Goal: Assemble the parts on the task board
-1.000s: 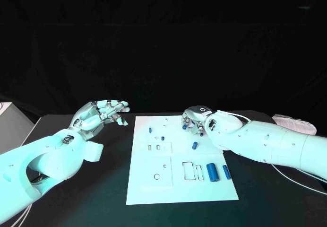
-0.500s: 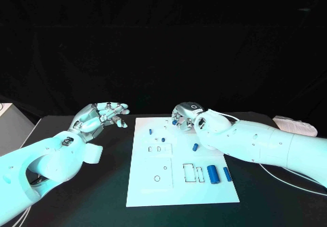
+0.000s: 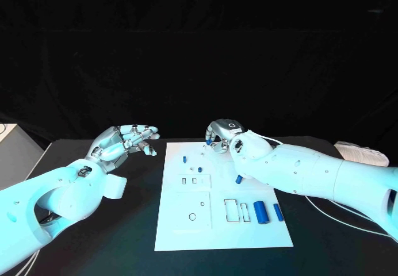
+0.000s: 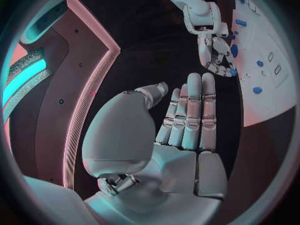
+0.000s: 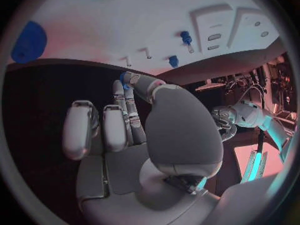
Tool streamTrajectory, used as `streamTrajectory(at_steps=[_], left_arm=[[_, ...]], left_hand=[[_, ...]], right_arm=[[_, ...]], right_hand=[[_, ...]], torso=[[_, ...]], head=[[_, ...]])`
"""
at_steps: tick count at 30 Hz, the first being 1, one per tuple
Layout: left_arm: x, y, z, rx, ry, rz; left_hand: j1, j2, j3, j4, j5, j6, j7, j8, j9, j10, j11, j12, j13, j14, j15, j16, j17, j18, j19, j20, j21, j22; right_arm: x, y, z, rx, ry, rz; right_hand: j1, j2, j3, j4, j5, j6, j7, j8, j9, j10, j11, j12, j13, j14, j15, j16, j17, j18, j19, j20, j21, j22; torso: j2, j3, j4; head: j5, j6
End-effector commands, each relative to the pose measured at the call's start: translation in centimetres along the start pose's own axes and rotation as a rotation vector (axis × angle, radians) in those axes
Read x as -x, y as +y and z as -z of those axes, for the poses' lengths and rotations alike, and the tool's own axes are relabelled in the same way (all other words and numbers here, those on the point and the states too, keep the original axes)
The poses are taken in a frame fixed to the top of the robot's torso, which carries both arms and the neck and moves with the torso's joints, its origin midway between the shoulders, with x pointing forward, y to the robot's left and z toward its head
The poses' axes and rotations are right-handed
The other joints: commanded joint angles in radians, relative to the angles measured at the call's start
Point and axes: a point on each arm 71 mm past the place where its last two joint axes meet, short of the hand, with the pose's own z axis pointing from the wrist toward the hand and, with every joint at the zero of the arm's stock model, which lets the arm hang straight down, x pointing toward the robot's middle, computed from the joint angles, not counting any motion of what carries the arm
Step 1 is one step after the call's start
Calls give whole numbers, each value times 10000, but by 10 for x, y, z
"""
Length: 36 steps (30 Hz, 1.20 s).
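Both hands | left hand (image 3: 124, 140) empty, fingers apart | right hand (image 5: 134, 115) pinches blue part (image 5: 124, 78)

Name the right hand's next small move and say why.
Probably carry it down toward a free peg at the board's far end. The right hand pinches a small blue part above the far edge of the task board, not yet seated. The left hand holds nothing.
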Motion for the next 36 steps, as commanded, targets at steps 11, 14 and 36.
streamTrajectory(at_steps=[11,14,36], left_arm=[[-4,-1,-1,-60,328,0],[-4,-1,-1,-60,343,-6],[-5,-1,-1,-71,377,-23]], left_hand=[[-36,-2,31,-11,-10,-14,-9,-63,16,-65,15,-41,8,-73,22,64,10,112,-83,-20,64,9],[-36,-2,31,-11,-10,-14,-9,-63,16,-65,15,-41,8,-73,22,64,10,112,-83,-20,64,9],[-28,-6,39,-26,-11,-17,-7,-66,23,-71,18,-40,8,-93,24,82,21,111,-105,-20,95,29]], right_arm=[[-6,3,-6,-48,37,229],[-7,4,-6,-17,117,245],[-13,8,-7,105,409,282]], right_hand=[[-27,58,32,11,70,-72,49,30,429,216,-188,-65,83,276,-66,81,29,-186,14,13,16,40],[-36,49,27,9,63,-77,51,32,436,214,-186,-70,86,279,-64,91,45,-186,12,14,16,40],[-79,18,6,12,41,-96,50,38,464,206,-181,-90,98,282,-57,102,52,-191,16,21,35,71]], torso=[[26,3,-7],[38,-4,-13],[70,1,-13]], head=[[47,-87],[65,-92],[85,-161]])
